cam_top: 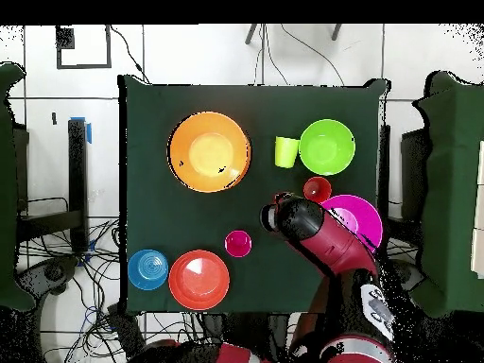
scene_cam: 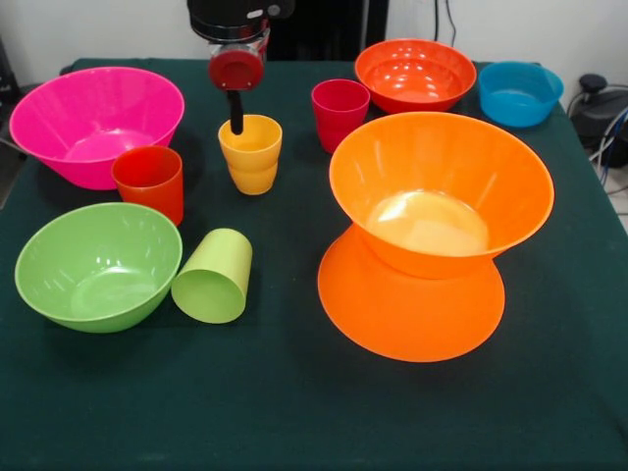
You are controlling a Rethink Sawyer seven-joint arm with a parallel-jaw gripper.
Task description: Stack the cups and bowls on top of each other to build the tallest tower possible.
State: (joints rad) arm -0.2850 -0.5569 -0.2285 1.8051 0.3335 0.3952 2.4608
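The claw (scene_cam: 235, 116) hangs over the yellow-orange cup (scene_cam: 251, 154), a dark finger dipping at the cup's far rim; whether it is apart or together I cannot tell. In the front view the red-orange cup (scene_cam: 149, 183) and large pink bowl (scene_cam: 94, 123) lie left of the claw, with the lime green bowl (scene_cam: 98, 265) and tipped lime green cup (scene_cam: 214, 277) nearer the camera. Right of it stand the magenta-red cup (scene_cam: 340, 112), round red-orange bowl (scene_cam: 415, 75), small blue bowl (scene_cam: 520, 93), and two orange bowls (scene_cam: 437, 211) stacked base to base.
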